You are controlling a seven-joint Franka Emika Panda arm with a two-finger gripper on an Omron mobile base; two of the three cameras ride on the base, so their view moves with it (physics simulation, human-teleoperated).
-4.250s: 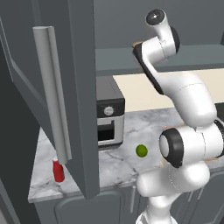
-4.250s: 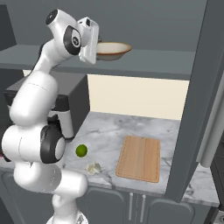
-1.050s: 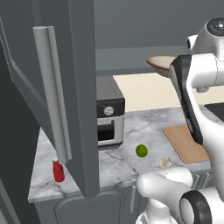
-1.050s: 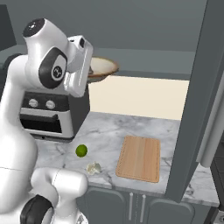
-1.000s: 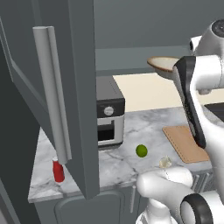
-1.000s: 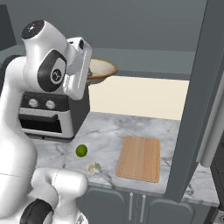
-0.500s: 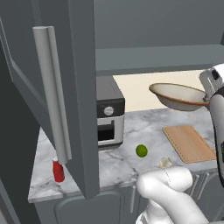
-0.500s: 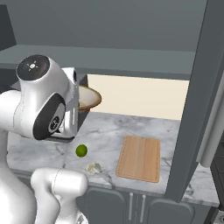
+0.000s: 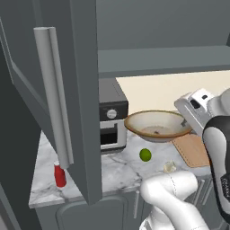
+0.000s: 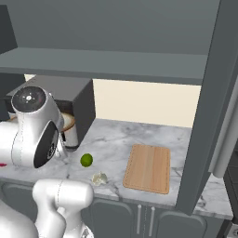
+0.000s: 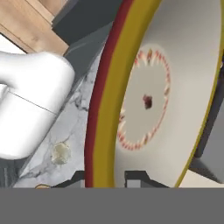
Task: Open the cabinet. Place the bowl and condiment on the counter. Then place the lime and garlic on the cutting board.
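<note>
My gripper is shut on the right rim of the beige bowl. It holds the bowl level in the air above the marble counter, in front of the dark oven. In the hand view the bowl's rim runs between my fingertips. The lime and the garlic lie on the counter below the bowl. To their right lies the cutting board. The red condiment stands at the counter's left end. The cabinet is open, with its shelf bare.
A dark countertop oven stands at the back left under the shelf. The left cabinet door with its bar handle swings out over the counter's left end. The right door hangs open beside the cutting board.
The arm has brought the bowl out from shelf height and down, leftward in the left base view, to just above the counter. Lime, garlic, board and bottle have not moved.
</note>
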